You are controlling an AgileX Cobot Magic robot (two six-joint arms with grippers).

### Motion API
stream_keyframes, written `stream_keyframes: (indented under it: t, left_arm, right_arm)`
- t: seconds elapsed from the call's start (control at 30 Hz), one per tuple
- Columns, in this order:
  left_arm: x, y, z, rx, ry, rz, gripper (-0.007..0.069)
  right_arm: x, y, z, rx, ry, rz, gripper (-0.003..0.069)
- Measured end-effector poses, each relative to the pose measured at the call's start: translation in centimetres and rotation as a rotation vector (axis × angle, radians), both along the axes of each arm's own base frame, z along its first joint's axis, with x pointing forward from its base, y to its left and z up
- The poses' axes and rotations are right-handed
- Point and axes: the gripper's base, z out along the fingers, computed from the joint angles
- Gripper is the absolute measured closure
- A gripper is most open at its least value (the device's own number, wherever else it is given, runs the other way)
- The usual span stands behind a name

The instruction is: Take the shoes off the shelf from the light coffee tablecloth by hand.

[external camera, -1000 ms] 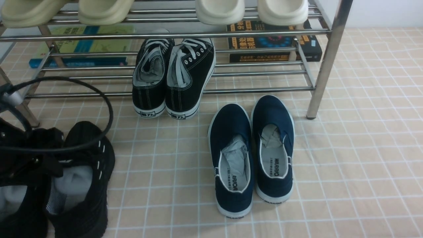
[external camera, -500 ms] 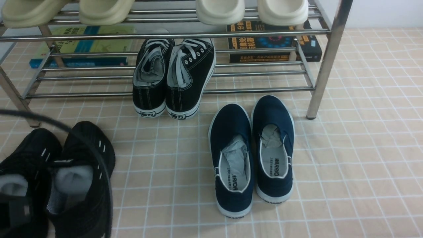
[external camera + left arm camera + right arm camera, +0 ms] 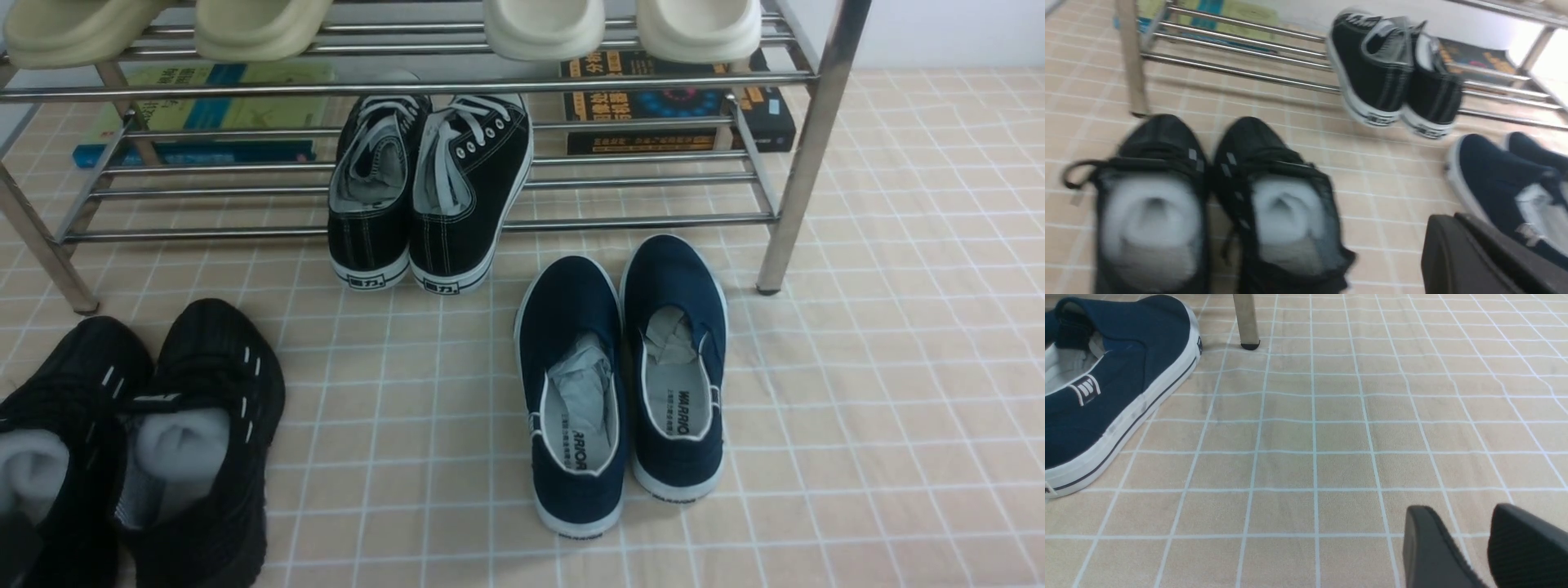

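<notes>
Left claw [image 3: 1478, 253] closed, empty, poised above tablecloth [image 3: 857, 408] just beside black knit shoes [image 3: 147, 441]. Right claw [image 3: 1470, 543] open, empty, low over bare cloth. Shoes side by side on cloth, off shelf [image 3: 804, 147], near its left leg. Navy slip-ons [image 3: 624, 384] further right.

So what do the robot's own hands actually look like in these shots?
Little of them shows. The left gripper appears only as a dark, almost black, smooth angular block at the wrist view's edge, blurred. The right gripper shows two black fingers, flat and rounded at the tips, one with a finely ribbed pad. No cables or markings are visible now.
</notes>
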Motion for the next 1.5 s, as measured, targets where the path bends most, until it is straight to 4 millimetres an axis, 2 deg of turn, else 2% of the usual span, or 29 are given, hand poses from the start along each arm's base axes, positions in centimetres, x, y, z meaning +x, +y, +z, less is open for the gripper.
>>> stream_keyframes:
  t: [0.17, 0.4, 0.67, 1.0, 1.5]
  left_arm:
    - [0.1, 0.6, -0.1, 0.097, 0.004, 0.046, 0.0606]
    - [0.3, 0.9, -0.6, 0.127, 0.015, 0.063, 0.0603]
    - [1.3, 1.5, -4.1, 0.147, 0.095, 0.082, 0.0596]
    - [2.4, 2.2, -9.0, 0.072, 0.138, 0.101, 0.0586]
    - [2.5, 2.2, -9.0, 0.067, 0.117, 0.108, 0.0571]
  right_arm:
    - [0.0, 0.0, 0.0, 0.0, 0.0, 0.0, 0.042]
    - [0.0, 0.0, 0.0, 0.0, -0.001, 0.0, 0.042]
    - [0.0, 0.0, 0.0, 0.0, -0.001, 0.0, 0.0419]
    - [0.0, 0.0, 0.0, 0.0, -0.001, 0.0, 0.0419]
    - [0.0, 0.0, 0.0, 0.0, -0.001, 0.0, 0.0419]
